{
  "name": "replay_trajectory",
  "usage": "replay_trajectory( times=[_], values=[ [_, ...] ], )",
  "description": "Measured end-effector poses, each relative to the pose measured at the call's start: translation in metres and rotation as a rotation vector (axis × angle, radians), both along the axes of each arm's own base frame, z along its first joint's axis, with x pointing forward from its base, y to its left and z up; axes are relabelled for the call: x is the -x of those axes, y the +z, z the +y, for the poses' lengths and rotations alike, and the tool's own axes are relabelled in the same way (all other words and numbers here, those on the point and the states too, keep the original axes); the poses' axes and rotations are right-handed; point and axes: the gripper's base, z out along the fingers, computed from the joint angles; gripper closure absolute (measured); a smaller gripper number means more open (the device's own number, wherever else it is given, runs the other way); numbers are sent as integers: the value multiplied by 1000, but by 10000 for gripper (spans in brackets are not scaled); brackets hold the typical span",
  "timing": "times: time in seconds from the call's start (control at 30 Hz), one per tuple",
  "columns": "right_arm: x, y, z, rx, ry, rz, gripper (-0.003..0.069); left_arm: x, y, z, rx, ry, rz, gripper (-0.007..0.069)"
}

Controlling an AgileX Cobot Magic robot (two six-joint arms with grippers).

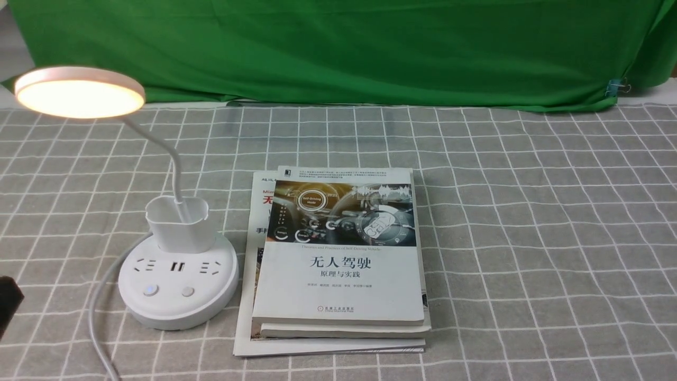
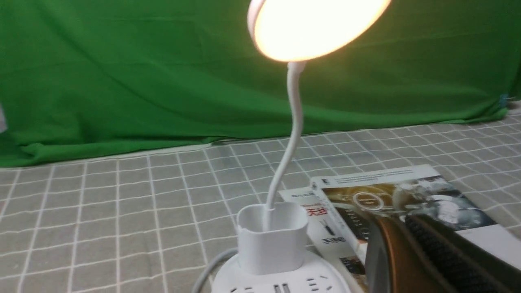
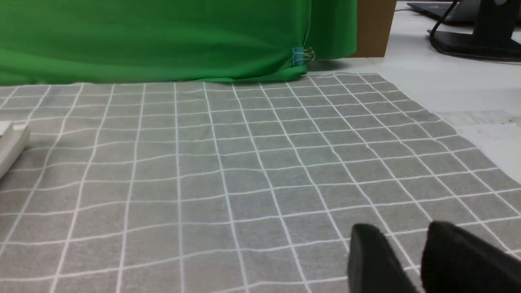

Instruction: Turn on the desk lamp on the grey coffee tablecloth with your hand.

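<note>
Lamp (image 1: 177, 275) sits at 9 o'clock on the checked cloth (image 1: 529, 238), just left of the books (image 1: 338, 264), head already glowing. Looks done: lift the left gripper (image 2: 431, 252) straight off, don't re-tap a button. Left jaws: shut, empty. Right gripper (image 3: 411, 256) jaws slightly parted, empty. Count: 1 lamp, 2 buttons, 3 books.

One lamp (image 1: 177, 264) stands lit, with one disc head (image 1: 79, 91), one neck (image 1: 168, 154), one cup (image 1: 179, 223) and one round base carrying two buttons (image 1: 151, 290). Beside it lies one stack of three books (image 1: 338, 254). Two cloths show: one grey gridded (image 1: 529, 238), one green (image 1: 338, 47). One binder clip (image 1: 618, 86) grips the green cloth.
</note>
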Motion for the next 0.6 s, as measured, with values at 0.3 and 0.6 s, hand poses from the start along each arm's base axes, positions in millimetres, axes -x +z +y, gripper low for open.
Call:
replay_trajectory(
  times=[0.3,0.6],
  values=[
    [0,0,0,0,0,0,414,-5,-66,7,-8,147,88,604],
    [0,0,0,0,0,1,414,-6,-62,7,27,145,45,604]
  ],
)
